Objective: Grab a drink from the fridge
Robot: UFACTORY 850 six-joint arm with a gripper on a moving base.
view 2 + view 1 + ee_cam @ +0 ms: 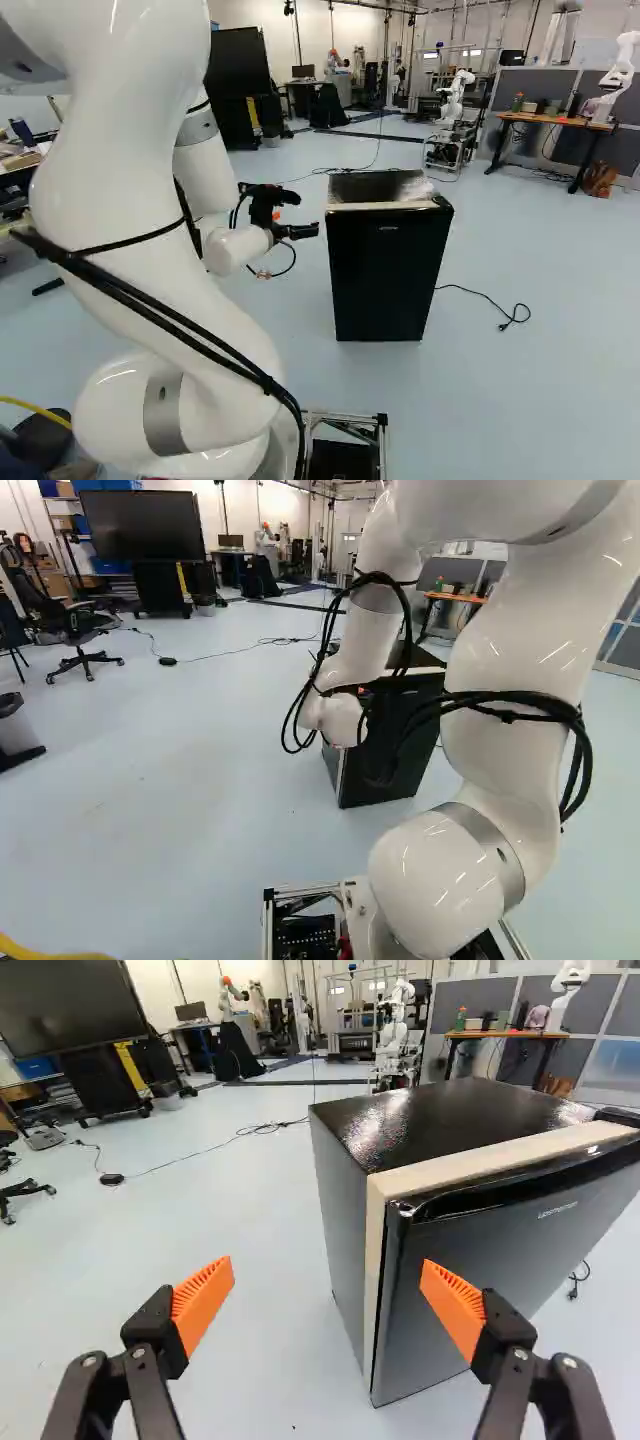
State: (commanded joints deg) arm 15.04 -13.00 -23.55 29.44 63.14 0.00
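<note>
Hand is hanging wide open, gripping nothing, near the fridge, which is standing on the floor, door shut! It's probably being held there for a pull at that door: the drink isn't showing, likely waiting inside.

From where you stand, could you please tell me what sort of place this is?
Probably a robotics lab: another white jointed robot arm stands beyond the black box-shaped fridge, near grey partition panels, with a big dark flat screen on a stand.
</note>
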